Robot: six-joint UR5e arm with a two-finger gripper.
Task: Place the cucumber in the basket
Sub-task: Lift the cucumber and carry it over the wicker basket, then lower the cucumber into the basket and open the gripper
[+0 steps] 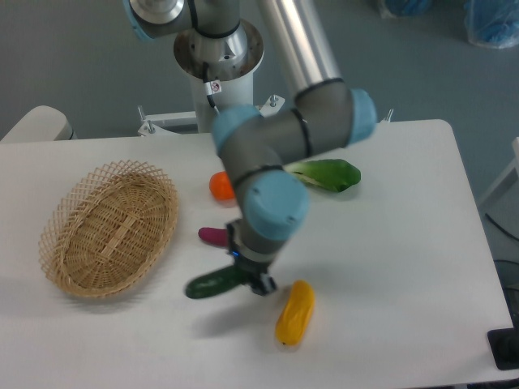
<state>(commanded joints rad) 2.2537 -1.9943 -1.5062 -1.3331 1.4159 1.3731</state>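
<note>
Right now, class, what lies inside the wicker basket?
Nothing shows inside the basket: only its bare woven floor. The cucumber hangs in the tool outside the rim, to the basket's right. No part of the basket's inside is covered.

Even, bright overhead light, white table (405,267) slightly washed out toward the lower right. Soft diffuse shadows only: a faint one under the cucumber (212,284) at lower centre, another along the basket (109,228) rim at left. Mild overall softness, slight motion blur on the arm's blue wrist joint (276,207); glare streak on the silver tube (298,36) at top.
</note>
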